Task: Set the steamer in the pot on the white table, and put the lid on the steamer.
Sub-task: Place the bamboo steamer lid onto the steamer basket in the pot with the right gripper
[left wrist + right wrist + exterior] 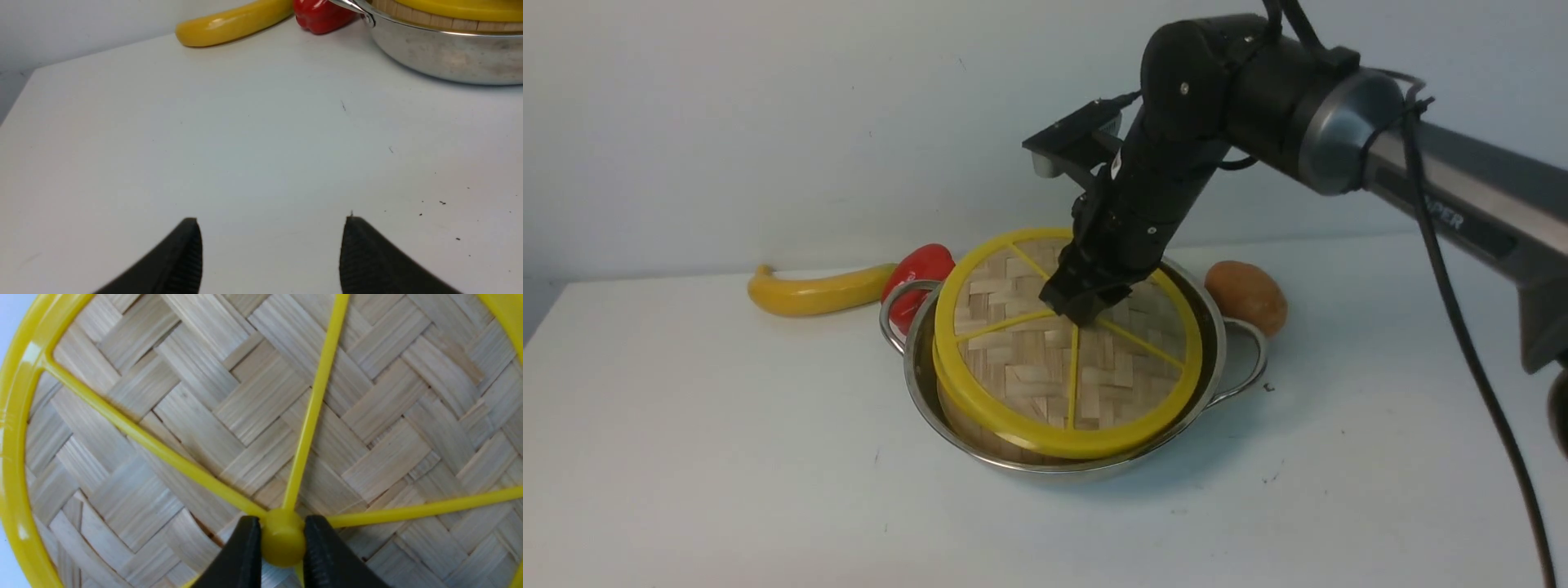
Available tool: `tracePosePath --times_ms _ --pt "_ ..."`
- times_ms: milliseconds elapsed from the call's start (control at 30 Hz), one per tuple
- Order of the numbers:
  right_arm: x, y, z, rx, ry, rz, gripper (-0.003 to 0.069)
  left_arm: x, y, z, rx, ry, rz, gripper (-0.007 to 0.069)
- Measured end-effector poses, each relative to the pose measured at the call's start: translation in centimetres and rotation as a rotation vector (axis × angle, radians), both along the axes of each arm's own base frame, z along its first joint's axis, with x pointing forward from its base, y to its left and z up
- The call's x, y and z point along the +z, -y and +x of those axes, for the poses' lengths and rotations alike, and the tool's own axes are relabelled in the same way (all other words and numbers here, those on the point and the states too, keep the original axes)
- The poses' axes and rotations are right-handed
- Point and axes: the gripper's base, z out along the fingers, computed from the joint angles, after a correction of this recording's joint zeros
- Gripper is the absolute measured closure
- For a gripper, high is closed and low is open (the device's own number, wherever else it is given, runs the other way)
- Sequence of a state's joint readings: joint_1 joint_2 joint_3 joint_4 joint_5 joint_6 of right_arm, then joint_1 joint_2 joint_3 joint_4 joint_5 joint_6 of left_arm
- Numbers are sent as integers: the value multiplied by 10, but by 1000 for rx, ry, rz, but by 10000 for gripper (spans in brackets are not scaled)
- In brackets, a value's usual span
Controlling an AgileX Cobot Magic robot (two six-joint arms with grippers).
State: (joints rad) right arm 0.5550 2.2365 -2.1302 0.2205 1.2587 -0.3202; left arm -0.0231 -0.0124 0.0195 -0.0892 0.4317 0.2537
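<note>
Right jaws pinch the knob (pixel 283 538) of the lid (pixel 1045 359), which looks tilted on the steamer (pixel 980 437) inside the pot (pixel 1094 467). Releasing now could leave it crooked. Left jaws gape empty over the tabletop (pixel 122 143).

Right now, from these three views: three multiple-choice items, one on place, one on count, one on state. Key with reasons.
1. Where is the steamer? A inside the pot; B on a shelf; C on the floor.
2. Loose food items on the white table outside the pot? A one; B three; C five.
3. The right gripper is: A open, clear of everything; B shut on the lid; C gripping a pot handle.

Key:
1 A: its slatted wall shows inside the steel rim.
2 B: banana, red pepper, potato.
3 B: both fingers press the lid's knob.
</note>
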Motion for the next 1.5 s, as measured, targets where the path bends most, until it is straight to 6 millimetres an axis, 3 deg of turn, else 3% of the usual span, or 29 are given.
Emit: tracePosePath --times_ms 267,533,833,1500 --pt "-2 -2 0 28 6 -5 545 0 0 0 0 0 0 204" --pt "11 -5 1 36 44 21 545 0 0 0 0 0 0 204" --pt "-9 -8 6 38 13 -4 545 0 0 0 0 0 0 204" --pt "-2 -10 9 44 46 9 545 0 0 0 0 0 0 204"
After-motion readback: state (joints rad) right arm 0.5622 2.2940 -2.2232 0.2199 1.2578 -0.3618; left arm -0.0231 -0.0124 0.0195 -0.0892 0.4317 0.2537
